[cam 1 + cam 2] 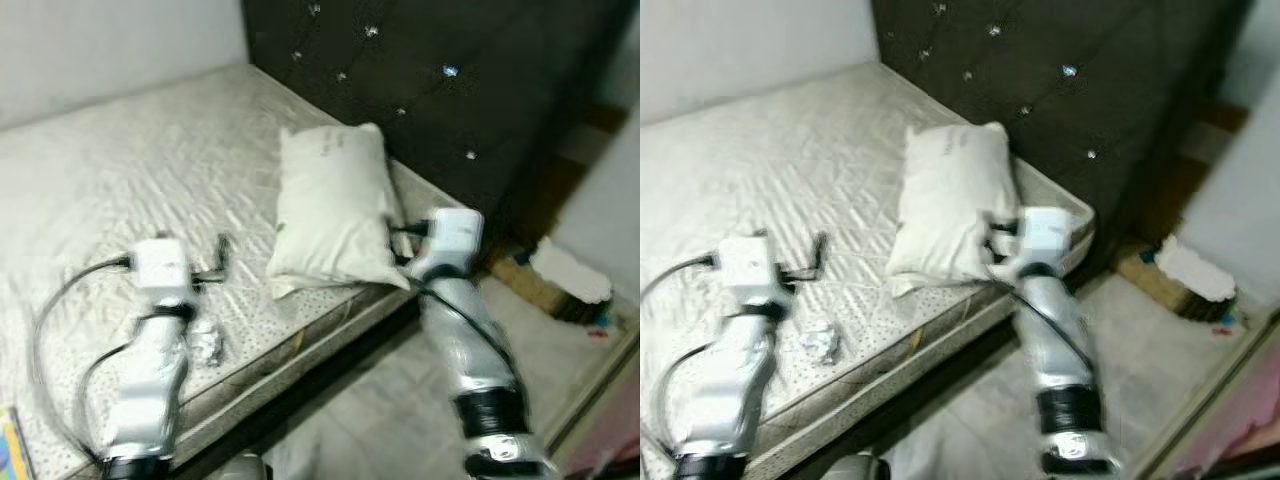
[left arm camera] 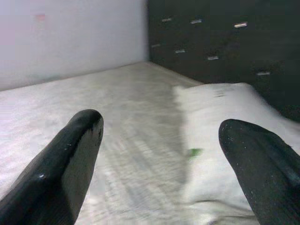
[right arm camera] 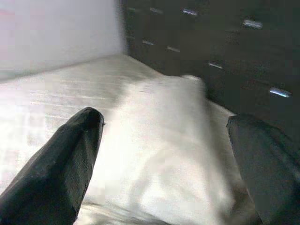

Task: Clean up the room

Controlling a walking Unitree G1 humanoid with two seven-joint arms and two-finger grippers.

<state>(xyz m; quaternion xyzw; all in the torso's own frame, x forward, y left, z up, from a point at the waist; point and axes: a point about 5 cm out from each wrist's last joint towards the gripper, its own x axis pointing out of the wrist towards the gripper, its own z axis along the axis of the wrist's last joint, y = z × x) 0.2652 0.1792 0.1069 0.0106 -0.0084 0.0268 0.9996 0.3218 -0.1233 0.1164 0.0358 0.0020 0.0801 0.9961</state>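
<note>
Right gripper (image 3: 164, 154) hung fingers apart at the pillow's (image 1: 335, 210) near edge. Left gripper (image 2: 159, 159), also spread, hovered beside pillow over the quilted mattress (image 1: 130, 160). Pillow: white, plump, rectangular, by dark tufted headboard (image 1: 440, 80). Crumpled foil wad (image 1: 207, 343) lay nearby.

I see a home bedroom: a bare quilted mattress (image 1: 120, 170), a white pillow (image 1: 330, 210) on it, a dark tufted headboard (image 1: 440, 90), and pale walls (image 1: 100, 40).
</note>
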